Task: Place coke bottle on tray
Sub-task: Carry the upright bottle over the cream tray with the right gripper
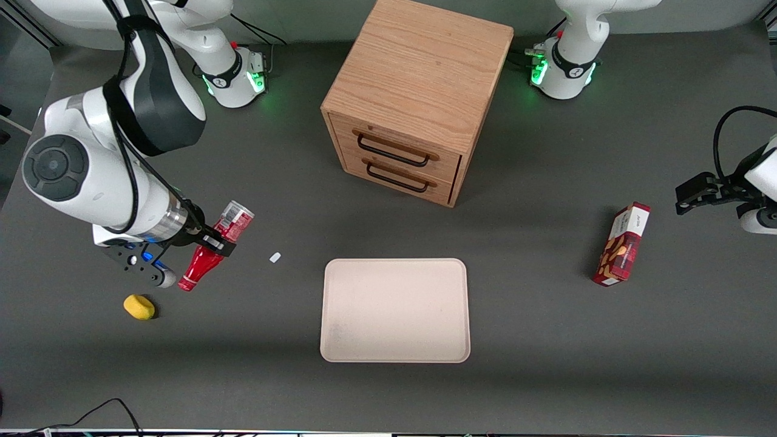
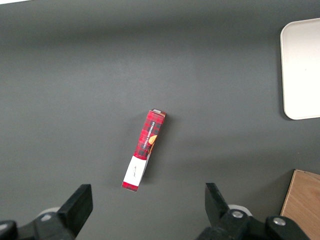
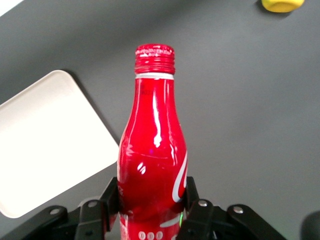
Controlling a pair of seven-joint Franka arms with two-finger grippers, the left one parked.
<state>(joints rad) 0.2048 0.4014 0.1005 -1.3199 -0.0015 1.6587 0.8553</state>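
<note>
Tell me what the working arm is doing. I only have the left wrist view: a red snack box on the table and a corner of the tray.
Observer: The gripper is shut on the coke bottle, held off the table toward the working arm's end.
Operator: Report how the bottle is held.
Observer: Tilted, with its cap lower and nearer the front camera; the fingers clamp the body.
Operator: Confirm the tray is free.
Observer: The tray has nothing on it.
Operator: List anything near the gripper.
Observer: A yellow object lies on the table, nearer the front camera than the gripper.
</note>
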